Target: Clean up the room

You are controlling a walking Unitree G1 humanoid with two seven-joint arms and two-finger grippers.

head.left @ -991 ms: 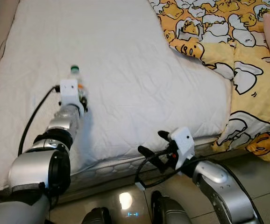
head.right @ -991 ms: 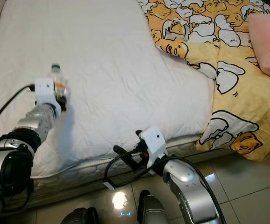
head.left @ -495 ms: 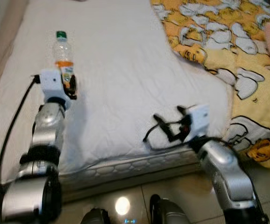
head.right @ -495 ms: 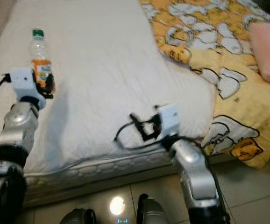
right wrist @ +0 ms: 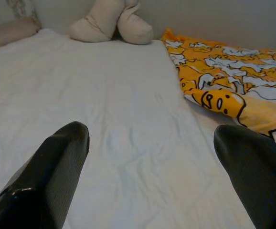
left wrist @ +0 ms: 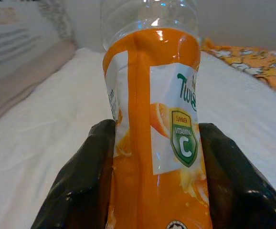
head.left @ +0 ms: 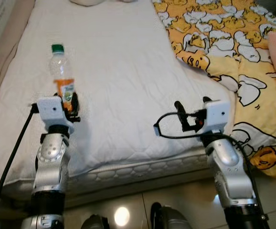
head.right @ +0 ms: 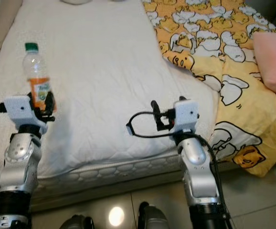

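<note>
- Standing upright in the left gripper (head.left: 70, 101), a clear plastic bottle (head.left: 62, 71) with a green cap and a glossy orange label sits above the near left part of the bed (head.left: 123, 71).
- Its upper half is see-through and ribbed; the left wrist view shows the label (left wrist: 169, 129) printed with a green shield and an orange slice.
- The left jaws are closed on the bottle's lower half, one black finger (left wrist: 83, 186) pressed to each side of the label.
- The left arm (head.left: 49, 162) reaches forward, about level, over the bed's near edge, silver and jointed, with a black cable trailing beside it.
- The right gripper (head.left: 190, 119) hangs over the bed's near edge; its jaws stand wide apart and hold nothing, the matte black fingers (right wrist: 57, 171) framing bare sheet.
- The right arm (head.left: 228, 176) is likewise raised, forearm nearly level.
- The bed carries a white quilted cover, softly creased.
- A yellow blanket (head.left: 233, 43) printed with cartoon eggs lies rumpled along the right side.
- A beige plush shape (right wrist: 110, 22) rests at the far end.
</note>
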